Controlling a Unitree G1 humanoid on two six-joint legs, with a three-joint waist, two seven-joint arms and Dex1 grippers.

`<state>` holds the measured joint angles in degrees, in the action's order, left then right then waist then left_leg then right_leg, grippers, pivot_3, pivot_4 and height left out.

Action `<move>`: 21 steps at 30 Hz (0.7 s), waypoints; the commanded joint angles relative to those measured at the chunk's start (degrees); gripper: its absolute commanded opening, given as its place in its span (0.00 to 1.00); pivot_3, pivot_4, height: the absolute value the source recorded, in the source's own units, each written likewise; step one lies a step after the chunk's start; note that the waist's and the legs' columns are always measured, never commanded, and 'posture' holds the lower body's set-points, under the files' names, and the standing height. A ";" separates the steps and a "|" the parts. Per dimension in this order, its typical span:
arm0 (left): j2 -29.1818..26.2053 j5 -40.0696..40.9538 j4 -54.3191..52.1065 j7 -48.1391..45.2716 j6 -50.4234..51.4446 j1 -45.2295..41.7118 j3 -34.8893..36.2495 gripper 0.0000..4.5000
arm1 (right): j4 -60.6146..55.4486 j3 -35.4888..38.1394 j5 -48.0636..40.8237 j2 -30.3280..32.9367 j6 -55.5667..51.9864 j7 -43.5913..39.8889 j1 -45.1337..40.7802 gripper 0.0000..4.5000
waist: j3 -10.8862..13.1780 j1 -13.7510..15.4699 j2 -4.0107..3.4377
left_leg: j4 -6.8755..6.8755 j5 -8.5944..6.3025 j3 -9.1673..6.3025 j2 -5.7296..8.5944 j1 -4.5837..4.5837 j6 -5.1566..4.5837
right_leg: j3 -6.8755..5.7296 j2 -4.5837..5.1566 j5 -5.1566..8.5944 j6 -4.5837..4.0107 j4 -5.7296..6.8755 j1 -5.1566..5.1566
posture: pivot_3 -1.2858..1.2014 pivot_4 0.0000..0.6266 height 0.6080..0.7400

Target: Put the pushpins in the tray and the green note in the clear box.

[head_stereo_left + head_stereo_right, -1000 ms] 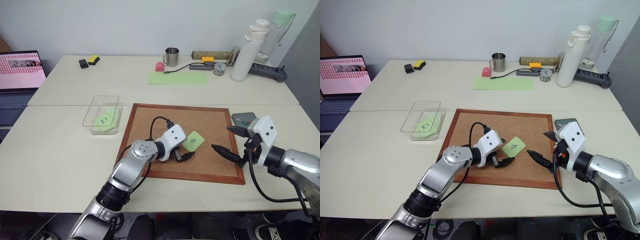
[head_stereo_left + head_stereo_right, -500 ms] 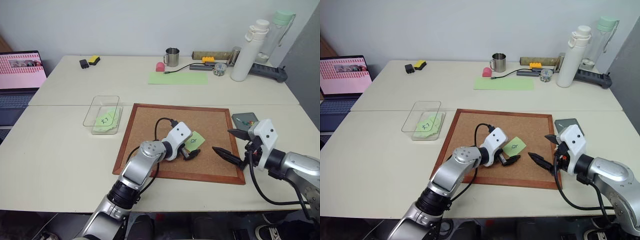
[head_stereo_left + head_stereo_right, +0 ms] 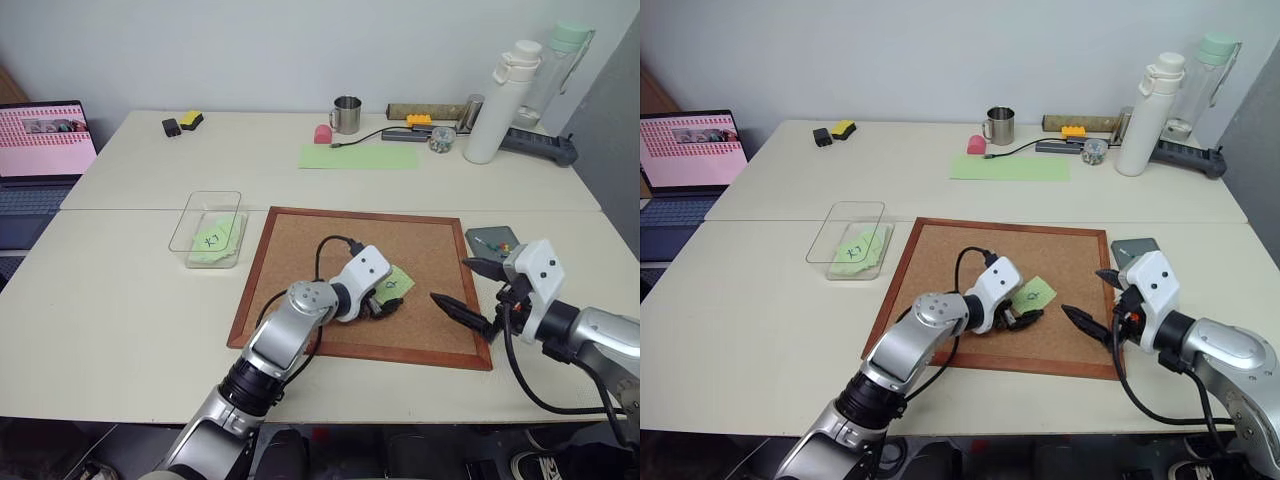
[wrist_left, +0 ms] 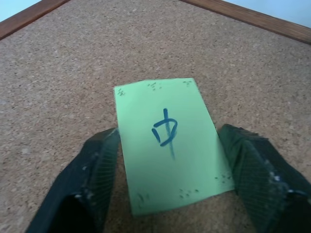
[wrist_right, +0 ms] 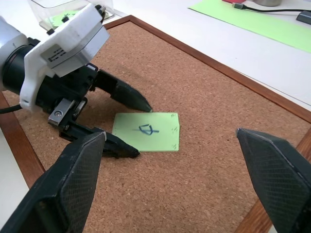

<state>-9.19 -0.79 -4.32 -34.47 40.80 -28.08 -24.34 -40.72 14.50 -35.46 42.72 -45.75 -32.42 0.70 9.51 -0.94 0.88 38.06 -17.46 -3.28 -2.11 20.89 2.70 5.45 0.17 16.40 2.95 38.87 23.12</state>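
Left eye view: the green note (image 3: 392, 285) lies flat on the corkboard (image 3: 300, 250), and the left gripper (image 3: 383, 305) sits at its near edge, fingers parted and straddling the paper. The right gripper (image 3: 468, 288) hangs over the board's right rim, well apart from the note, jaws spread wide and empty. The left arm is plainly the nearer one. The clear box (image 3: 190, 218) waits off the board's far left corner with green paper already inside, so the note would have to travel leftward, across the board. The tray (image 3: 483, 238) sits just beyond the board's right edge, a few coloured pushpins (image 3: 501, 244) in it.

Left wrist view: the note runs straight out between the two fingers (image 4: 92, 170), its longer side along the gripper's line, each side edge touching or just beside a pad. The jaws are partly open; nothing is lifted.

Right wrist view: one left fingertip rests at the note's far edge, the other at its near edge. I'd judge the pinch turns on closing across the note's width.
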 commanded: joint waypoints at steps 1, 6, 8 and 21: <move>-0.60 0.31 0.44 0.03 2.04 1.22 -0.55 0.59 | -1.92 1.48 -0.83 0.74 0.29 -0.05 -0.41 1.00 | 0.00 0.00 -0.01 | 0.00 0.00 0.00 0.00 0.00 0.00 | 0.00 0.00 0.00 0.00 0.00 0.00 | 0.52 0.24 1.00; -0.85 0.76 0.00 0.12 2.43 1.21 -0.43 0.41 | -1.63 1.23 -0.72 0.70 0.42 -0.10 -0.65 1.00 | 0.00 0.00 -0.01 | 0.00 0.00 0.00 0.00 0.00 0.00 | 0.01 0.00 0.00 0.00 0.00 0.00 | 0.52 0.24 1.00; -0.86 0.97 -0.30 0.20 2.61 1.21 -0.34 0.33 | -1.56 1.19 -0.69 0.69 0.47 -0.14 -0.69 1.00 | 0.00 0.00 -0.01 | 0.00 0.00 0.00 0.00 0.00 0.00 | 0.01 0.00 0.00 0.00 0.00 0.00 | 0.52 0.24 1.00; -8.86 16.10 -4.41 -11.19 -3.90 -3.92 17.41 0.21 | 1.79 -3.89 -2.24 0.08 1.44 -3.88 -10.30 1.00 | 0.02 -0.79 0.01 | -0.04 0.00 -0.01 -0.01 0.00 0.00 | 0.01 -0.03 0.00 0.00 0.01 0.06 | 0.52 0.24 1.00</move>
<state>-16.75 12.94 -6.61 -44.53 38.65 -30.81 -10.74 -38.63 11.36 -36.47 42.69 -45.36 -34.97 -6.91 9.53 -1.73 0.89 38.01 -17.46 -3.29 -2.12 20.89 2.71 5.45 0.14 16.40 2.94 38.87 23.18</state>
